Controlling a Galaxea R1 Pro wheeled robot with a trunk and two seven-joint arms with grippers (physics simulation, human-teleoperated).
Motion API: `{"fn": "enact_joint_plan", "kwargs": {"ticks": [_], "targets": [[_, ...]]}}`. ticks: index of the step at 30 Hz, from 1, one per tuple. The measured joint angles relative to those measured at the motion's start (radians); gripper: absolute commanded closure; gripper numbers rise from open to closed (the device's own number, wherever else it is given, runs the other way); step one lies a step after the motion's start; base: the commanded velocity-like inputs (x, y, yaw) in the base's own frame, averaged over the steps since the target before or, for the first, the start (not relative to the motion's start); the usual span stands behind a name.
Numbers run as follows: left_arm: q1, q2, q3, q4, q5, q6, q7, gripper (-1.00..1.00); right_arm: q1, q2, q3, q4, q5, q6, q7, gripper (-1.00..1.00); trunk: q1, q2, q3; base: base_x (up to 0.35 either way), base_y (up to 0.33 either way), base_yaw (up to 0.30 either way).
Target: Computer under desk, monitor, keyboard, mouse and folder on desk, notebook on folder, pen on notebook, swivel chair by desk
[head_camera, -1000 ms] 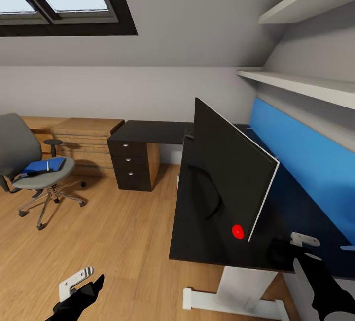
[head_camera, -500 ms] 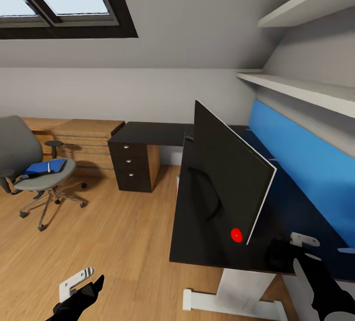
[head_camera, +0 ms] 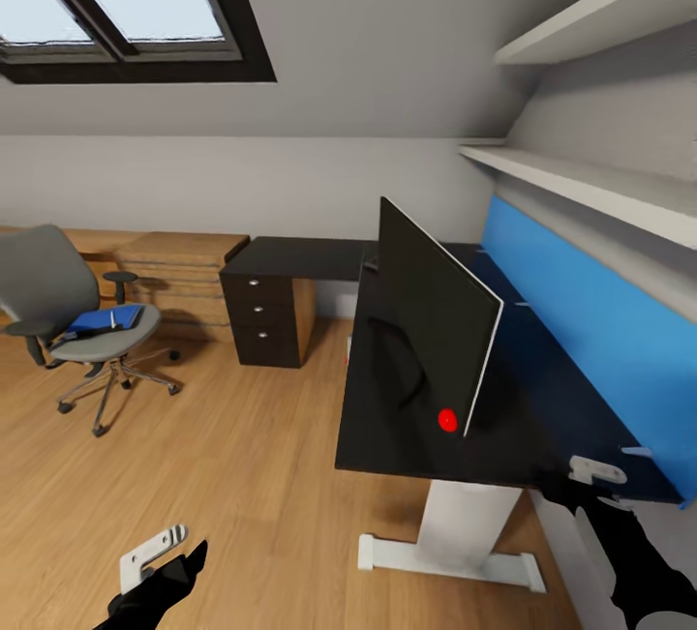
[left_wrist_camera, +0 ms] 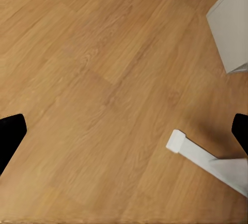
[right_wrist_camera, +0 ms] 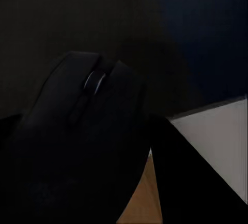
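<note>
Mouse sits gripped in the right claw, just over the desk corner, right of the monitor. Left claw hangs open by the floor.

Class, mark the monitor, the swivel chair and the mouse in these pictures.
monitor point(head_camera: 431, 325): head view, middle of its dark panel.
swivel chair point(head_camera: 44, 272): head view, grey backrest.
mouse point(right_wrist_camera: 88, 126): right wrist view, its black back below the scroll wheel.

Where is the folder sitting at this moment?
In the head view the blue folder lies on the seat of the swivel chair, far left, apart from the desk and before the low wood cabinet.
</note>
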Motion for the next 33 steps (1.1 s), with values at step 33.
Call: {"fn": "enact_joint_plan", "kwargs": {"ticks": [33], "targets": [[0.0,0.002,-0.005,0.032,0.001,0.005,-0.002,-1.0,0.002,0.124,0.0,0.048,0.051,-0.264,-0.01,1.0,-0.093,0.168,0.075,-0.206,0.0,0.0]]}}
